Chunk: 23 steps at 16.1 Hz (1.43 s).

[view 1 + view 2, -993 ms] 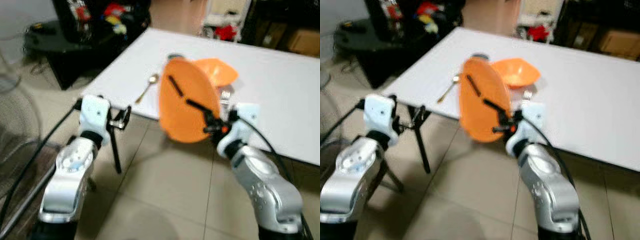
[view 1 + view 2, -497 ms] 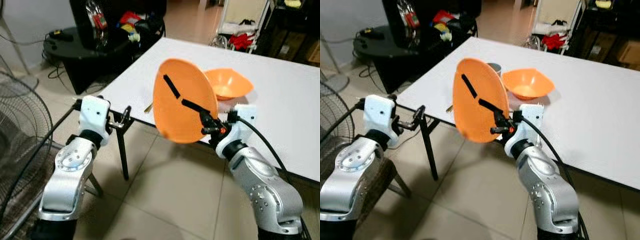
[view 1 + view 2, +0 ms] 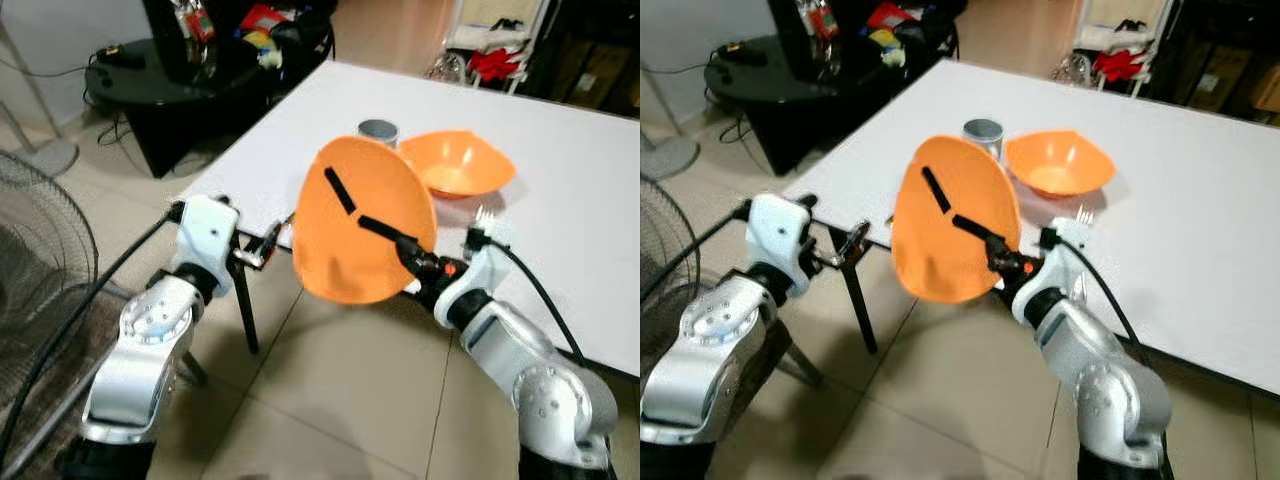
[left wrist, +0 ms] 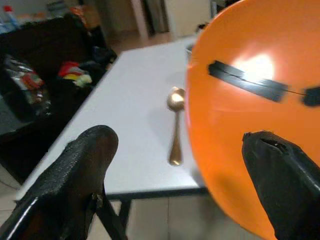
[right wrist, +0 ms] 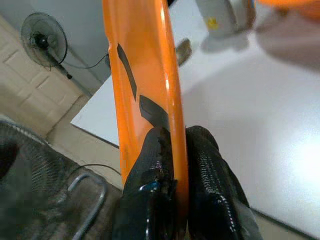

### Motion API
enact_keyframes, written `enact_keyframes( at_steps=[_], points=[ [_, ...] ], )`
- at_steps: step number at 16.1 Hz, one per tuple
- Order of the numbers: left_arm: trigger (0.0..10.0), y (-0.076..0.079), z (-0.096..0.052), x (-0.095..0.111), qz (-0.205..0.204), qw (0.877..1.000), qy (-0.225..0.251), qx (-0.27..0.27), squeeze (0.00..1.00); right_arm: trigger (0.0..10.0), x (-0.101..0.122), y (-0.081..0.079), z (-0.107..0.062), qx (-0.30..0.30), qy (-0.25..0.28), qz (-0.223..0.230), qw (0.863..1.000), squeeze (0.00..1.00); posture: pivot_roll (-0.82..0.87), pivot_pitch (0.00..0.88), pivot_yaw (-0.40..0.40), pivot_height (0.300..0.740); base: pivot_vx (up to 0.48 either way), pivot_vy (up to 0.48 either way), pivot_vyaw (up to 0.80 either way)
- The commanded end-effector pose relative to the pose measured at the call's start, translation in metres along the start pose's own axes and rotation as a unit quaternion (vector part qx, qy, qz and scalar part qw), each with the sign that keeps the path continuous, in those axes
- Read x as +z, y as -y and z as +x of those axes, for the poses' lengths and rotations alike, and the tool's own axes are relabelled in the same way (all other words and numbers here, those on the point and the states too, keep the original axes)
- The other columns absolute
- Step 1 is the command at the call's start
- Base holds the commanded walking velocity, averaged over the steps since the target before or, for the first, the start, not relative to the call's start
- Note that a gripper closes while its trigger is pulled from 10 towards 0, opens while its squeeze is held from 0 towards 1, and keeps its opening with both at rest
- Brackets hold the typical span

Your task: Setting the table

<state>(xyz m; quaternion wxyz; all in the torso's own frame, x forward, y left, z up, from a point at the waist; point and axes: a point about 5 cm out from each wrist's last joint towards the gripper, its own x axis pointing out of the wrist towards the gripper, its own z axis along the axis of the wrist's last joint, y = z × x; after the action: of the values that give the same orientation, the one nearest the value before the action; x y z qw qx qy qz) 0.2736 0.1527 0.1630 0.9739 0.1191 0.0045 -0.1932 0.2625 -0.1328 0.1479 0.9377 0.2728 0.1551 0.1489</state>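
Right fingers (image 5: 172,165): clamped on the rim of the orange plate (image 3: 360,222), held tilted on edge.
Left fingers (image 4: 85,165): spread apart, gripping nothing, at 9 o'clock of the plate.
Plate: in the air over the near edge of the white desk (image 3: 560,210).
Orange bowl (image 3: 455,165): on the desk, 1 o'clock of the plate.
Grey cup (image 3: 377,131): at 12 o'clock, just beside the bowl.
Spoon (image 4: 174,125): flat on the desk near its edge.
Fork (image 3: 482,216): by the right wrist.
Fan (image 3: 40,270): on the floor, far 9 o'clock.
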Motion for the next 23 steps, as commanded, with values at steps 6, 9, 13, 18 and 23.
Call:
enact_keyframes(
  at_steps=[6, 9, 13, 18, 23],
  points=[
    [10.0, 0.005, -0.004, 0.001, -0.003, 0.999, -0.003, -0.048, 0.0, 10.0, 0.005, 0.013, 0.024, -0.03, -0.028, 0.132, 0.99, 0.0, 0.09, 0.0, 0.031, 0.74, 0.0, 0.0, 0.0],
    [10.0, 0.008, -0.003, 0.003, -0.001, 0.997, -0.001, -0.077, 0.0, 10.0, 0.0, 0.024, 0.04, -0.048, -0.053, 0.191, 0.979, 0.0, 0.09, 0.0, 0.035, 0.74, 0.0, 0.0, 0.0],
    [10.0, 0.01, -0.003, 0.003, 0.003, 0.995, -0.007, -0.098, 0.0, 10.0, 0.009, 0.031, 0.062, -0.06, -0.046, 0.251, 0.965, 0.0, 0.09, 0.0, 0.041, 0.74, 0.0, 0.0, 0.0],
    [10.0, 0.016, -0.005, 0.005, 0.009, 0.991, -0.01, -0.132, 0.0, 10.0, 0.03, 0.045, 0.092, -0.094, -0.019, 0.33, 0.939, 0.0, 0.11, 0.0, 0.037, 0.74, 0.0, 0.0, 0.0],
    [10.0, 0.018, -0.008, 0.005, 0.01, 0.99, -0.015, -0.143, 0.0, 10.0, 0.025, 0.055, 0.101, -0.118, -0.03, 0.403, 0.907, 0.0, 0.11, 0.0, 0.034, 0.74, 0.0, 0.0, 0.0]
  ],
)
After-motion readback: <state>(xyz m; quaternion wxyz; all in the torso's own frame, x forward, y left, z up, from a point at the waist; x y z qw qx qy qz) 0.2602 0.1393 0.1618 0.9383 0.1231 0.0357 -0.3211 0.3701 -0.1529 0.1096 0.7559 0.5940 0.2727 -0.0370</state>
